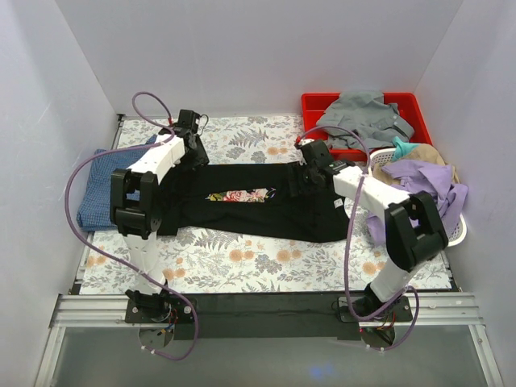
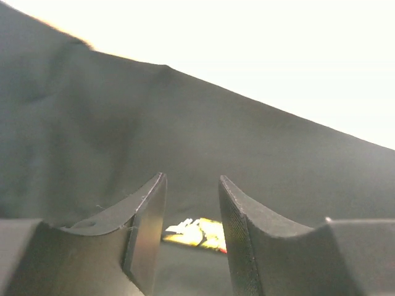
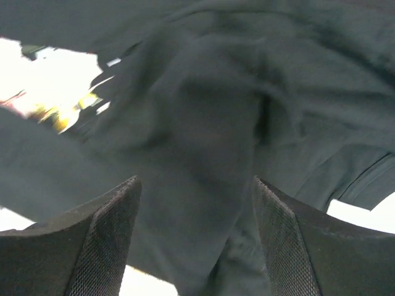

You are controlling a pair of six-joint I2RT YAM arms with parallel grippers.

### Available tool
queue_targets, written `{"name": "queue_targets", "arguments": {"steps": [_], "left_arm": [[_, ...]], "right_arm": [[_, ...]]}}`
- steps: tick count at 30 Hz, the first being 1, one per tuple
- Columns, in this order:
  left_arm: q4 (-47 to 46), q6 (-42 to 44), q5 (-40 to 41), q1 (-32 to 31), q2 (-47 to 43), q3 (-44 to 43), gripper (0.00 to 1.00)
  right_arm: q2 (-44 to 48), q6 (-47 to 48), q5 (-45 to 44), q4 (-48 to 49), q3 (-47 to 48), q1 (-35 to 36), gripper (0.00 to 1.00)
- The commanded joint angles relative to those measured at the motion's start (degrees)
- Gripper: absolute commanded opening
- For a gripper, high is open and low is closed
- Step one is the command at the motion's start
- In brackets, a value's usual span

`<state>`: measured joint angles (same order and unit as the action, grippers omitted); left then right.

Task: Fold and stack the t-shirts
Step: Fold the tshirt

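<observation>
The black t-shirt (image 1: 266, 211) lies folded into a long band across the floral cloth, its rose print (image 1: 239, 195) facing up. The mottled blue t-shirt (image 1: 101, 189) lies at the left edge, partly behind the left arm. My left gripper (image 1: 193, 156) hovers over the band's left end. In the left wrist view the left gripper (image 2: 192, 179) is open with nothing between its fingers, black cloth (image 2: 123, 123) and the print (image 2: 199, 233) beyond. My right gripper (image 1: 310, 179) is over the band's right end. It (image 3: 194, 182) stands wide open just above rumpled black cloth (image 3: 203, 117).
A red bin (image 1: 314, 103) holding a grey garment (image 1: 363, 117) stands at the back right. In front of it a white basket (image 1: 456, 232) overflows with purple and tan clothes (image 1: 419, 181). White walls close in the table on three sides.
</observation>
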<state>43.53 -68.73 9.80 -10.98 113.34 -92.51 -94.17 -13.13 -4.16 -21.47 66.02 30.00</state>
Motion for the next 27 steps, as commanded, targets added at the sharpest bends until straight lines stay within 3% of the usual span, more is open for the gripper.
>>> {"name": "queue_targets", "arguments": {"steps": [1, 7, 14, 19, 27], "left_arm": [[-1.5, 2.8, -7.7, -0.1, 4.4, -0.7, 0.38], [-0.5, 1.5, -9.4, -0.3, 9.0, 3.1, 0.35], [-1.4, -4.6, -12.5, -4.6, 2.1, 20.1, 0.32], [-1.3, -10.9, -14.0, -12.6, -4.8, 30.0, 0.32], [0.3, -18.6, -20.2, -17.9, -16.6, 41.4, 0.32]], "right_arm": [[-5.5, -2.4, -7.9, -1.6, 3.7, -0.8, 0.78], [-15.2, -4.8, -6.0, -3.6, 7.3, -1.5, 0.77], [-25.3, 0.7, -0.8, -8.0, 16.5, 0.5, 0.76], [-41.7, 8.1, 3.2, -21.0, 37.4, 4.3, 0.76], [-54.0, 10.6, 2.4, -25.2, 65.7, 5.6, 0.81]]}}
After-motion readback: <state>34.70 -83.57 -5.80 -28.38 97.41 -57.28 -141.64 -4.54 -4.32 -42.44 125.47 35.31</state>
